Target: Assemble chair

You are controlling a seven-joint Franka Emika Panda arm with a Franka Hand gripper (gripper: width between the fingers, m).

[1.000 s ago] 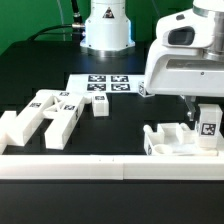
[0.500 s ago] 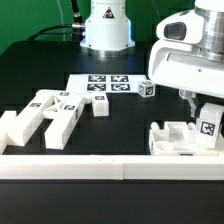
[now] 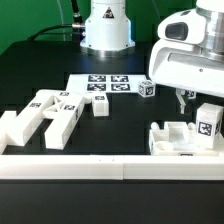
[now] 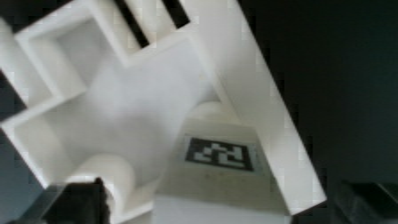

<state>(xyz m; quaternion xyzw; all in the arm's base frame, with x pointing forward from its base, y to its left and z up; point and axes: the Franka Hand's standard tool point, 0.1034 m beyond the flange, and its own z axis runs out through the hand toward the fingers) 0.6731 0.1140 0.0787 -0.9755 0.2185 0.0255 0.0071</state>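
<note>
1. Gripper (image 3: 197, 102) is released, with its jaws spread wide either side of the upright tagged chair piece (image 3: 208, 122), lower right of the exterior view.
2. That piece stands at the right end of the blocky chair assembly (image 3: 172, 139).
3. Loose chair parts (image 3: 50, 112) sit lower left, with the marker board (image 3: 105, 84) up behind them.

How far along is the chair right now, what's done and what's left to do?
Done: several pieces sit together as a partial assembly on the exterior view's right. In hand: the gripper hangs just above it, beside an upright tagged piece; a grip can't be confirmed. Left: the loose pieces on the exterior view's left, a small block and a tagged cube lie unattached.
</note>
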